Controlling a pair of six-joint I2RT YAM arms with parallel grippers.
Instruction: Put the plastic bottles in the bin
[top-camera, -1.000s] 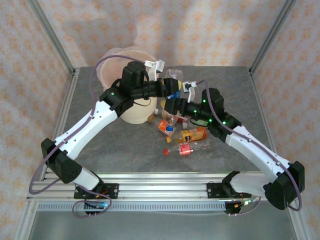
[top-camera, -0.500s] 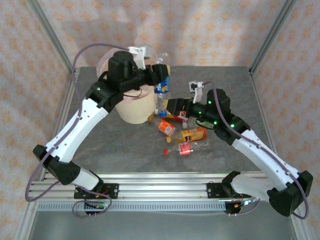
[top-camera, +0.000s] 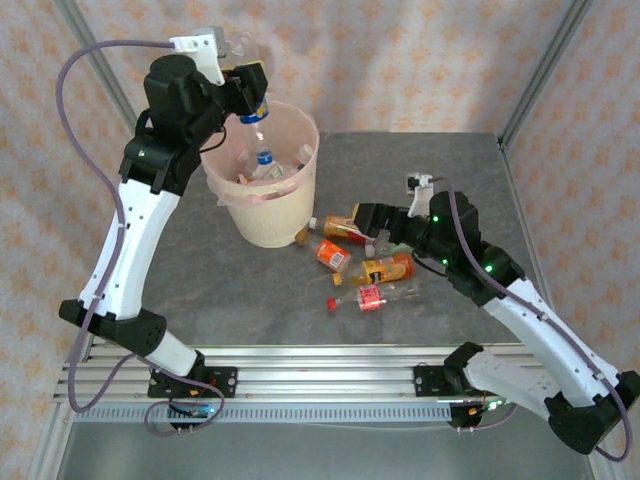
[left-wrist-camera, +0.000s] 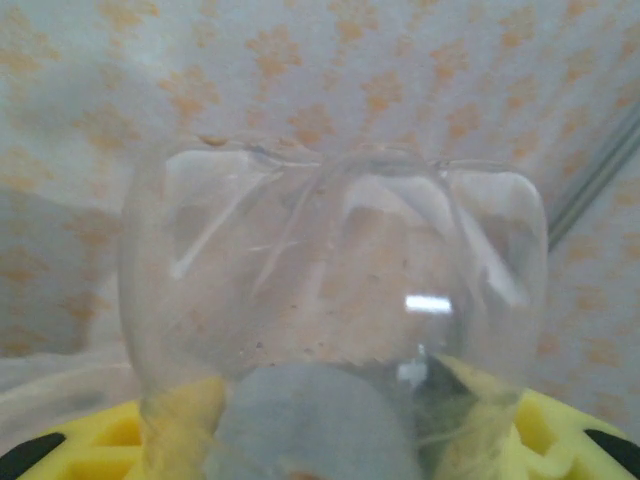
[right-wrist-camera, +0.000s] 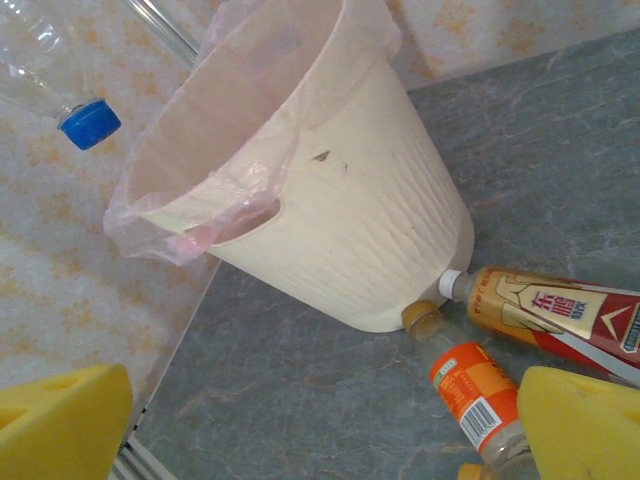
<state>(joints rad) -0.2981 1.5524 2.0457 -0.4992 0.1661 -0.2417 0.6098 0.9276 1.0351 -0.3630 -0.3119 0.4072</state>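
Left gripper (top-camera: 250, 92) is holding a clear bottle (left-wrist-camera: 335, 280) cap-down over the bin (top-camera: 285, 215) near the table's (top-camera: 450, 170) far-left corner; right gripper (top-camera: 368, 225) is hovering wide open beside loose bottles (top-camera: 385, 268).

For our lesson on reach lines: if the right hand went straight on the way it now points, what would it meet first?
Likely the bin ahead of the right hand; depth is unclear.
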